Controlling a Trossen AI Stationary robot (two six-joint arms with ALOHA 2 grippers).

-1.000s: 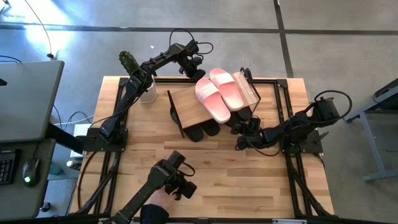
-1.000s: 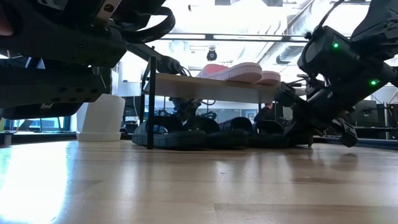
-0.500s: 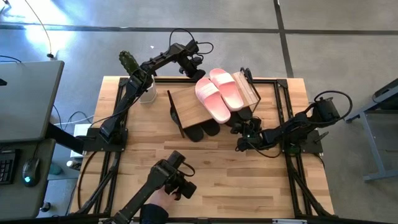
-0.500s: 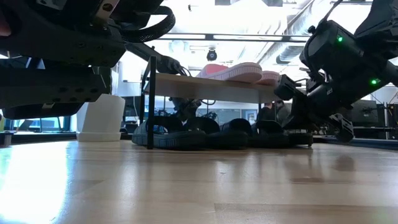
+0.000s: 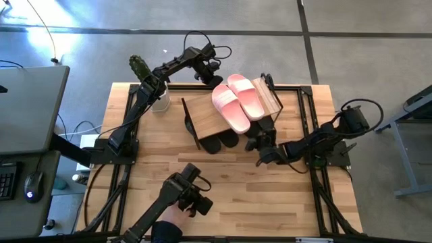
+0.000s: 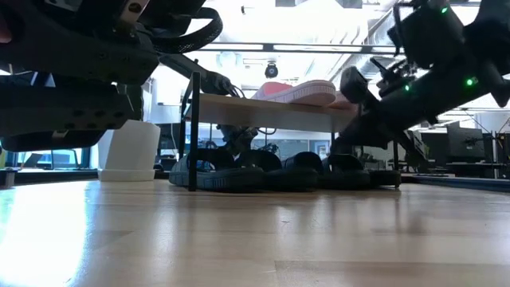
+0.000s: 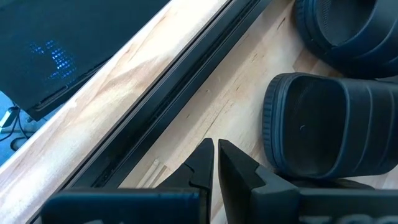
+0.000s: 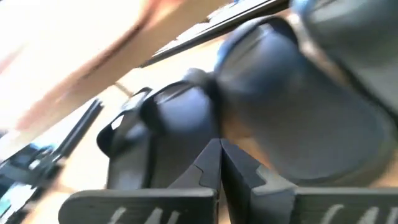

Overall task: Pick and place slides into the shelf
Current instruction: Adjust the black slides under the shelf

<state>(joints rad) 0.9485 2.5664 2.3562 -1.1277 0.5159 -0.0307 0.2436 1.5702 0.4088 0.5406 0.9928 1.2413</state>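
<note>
The left gripper [image 5: 210, 67] waits behind the shelf [image 5: 209, 116], fingers closed on nothing; pink slides [image 5: 237, 101] lie on top, black slides [image 6: 263, 171] beneath. The right gripper [image 5: 255, 140] hovers beside the shelf's right end, fingers together, apparently empty.

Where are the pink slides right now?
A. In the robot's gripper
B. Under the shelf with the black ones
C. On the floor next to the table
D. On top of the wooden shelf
D: the pink slides lie side by side on the plank top of the shelf, while the black slides sit underneath it on the table.
</note>
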